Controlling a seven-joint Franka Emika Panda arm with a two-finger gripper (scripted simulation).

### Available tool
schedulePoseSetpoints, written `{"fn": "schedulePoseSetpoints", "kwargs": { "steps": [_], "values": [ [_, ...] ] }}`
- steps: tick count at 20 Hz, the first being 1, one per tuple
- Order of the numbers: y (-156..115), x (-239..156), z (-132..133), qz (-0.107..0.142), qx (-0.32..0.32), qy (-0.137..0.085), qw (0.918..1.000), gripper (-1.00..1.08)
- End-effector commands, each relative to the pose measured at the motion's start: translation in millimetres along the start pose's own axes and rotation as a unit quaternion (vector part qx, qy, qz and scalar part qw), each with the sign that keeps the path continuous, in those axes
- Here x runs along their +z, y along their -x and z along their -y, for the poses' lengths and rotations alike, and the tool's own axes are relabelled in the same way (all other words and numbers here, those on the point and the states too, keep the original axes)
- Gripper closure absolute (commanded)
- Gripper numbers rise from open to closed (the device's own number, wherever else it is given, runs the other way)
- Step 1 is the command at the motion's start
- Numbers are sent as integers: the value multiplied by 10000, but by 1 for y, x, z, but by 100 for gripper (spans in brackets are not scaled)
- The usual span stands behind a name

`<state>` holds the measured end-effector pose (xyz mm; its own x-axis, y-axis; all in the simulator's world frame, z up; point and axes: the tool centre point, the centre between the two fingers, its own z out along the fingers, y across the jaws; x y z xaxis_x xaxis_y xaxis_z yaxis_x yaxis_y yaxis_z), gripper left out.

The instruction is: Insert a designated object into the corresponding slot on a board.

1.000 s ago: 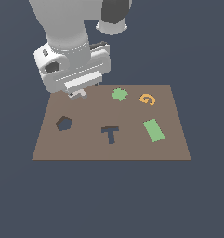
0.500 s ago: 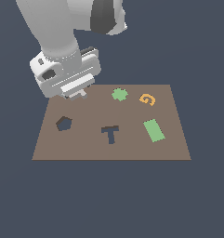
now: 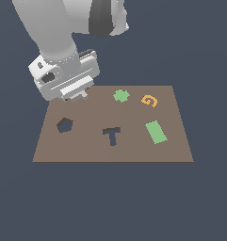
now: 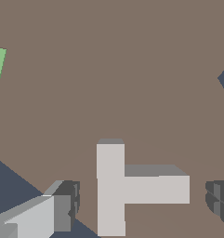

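Since the small light grey T-shaped block (image 4: 127, 188) looks rigid and light, its stem seems the spot to pinch. It lies on the flat brown board (image 3: 86, 146) between the spread fingers of the end effector (image 4: 143, 200), nothing gripped.

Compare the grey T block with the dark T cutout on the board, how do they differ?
The T block is a raised, light grey solid piece; the T cutout is a dark recess in the board. The block lies between the open gripper fingers near a board edge; the cutout sits mid-board, away from the gripper. Both share the T outline.
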<state>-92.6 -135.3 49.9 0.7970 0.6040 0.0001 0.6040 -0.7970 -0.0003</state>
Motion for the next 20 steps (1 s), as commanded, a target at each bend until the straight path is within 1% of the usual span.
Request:
{"fn": "schedulePoseSetpoints", "kwargs": {
  "steps": [1, 9, 10, 20],
  "values": [
    [0, 3, 0, 0, -5, 0, 10000, -92],
    [0, 20, 0, 1, -20, 1, 10000, -92],
    [0, 20, 0, 1, -20, 1, 10000, 108],
    [0, 19, -1, -3, -17, 8, 10000, 108]
  ]
}}
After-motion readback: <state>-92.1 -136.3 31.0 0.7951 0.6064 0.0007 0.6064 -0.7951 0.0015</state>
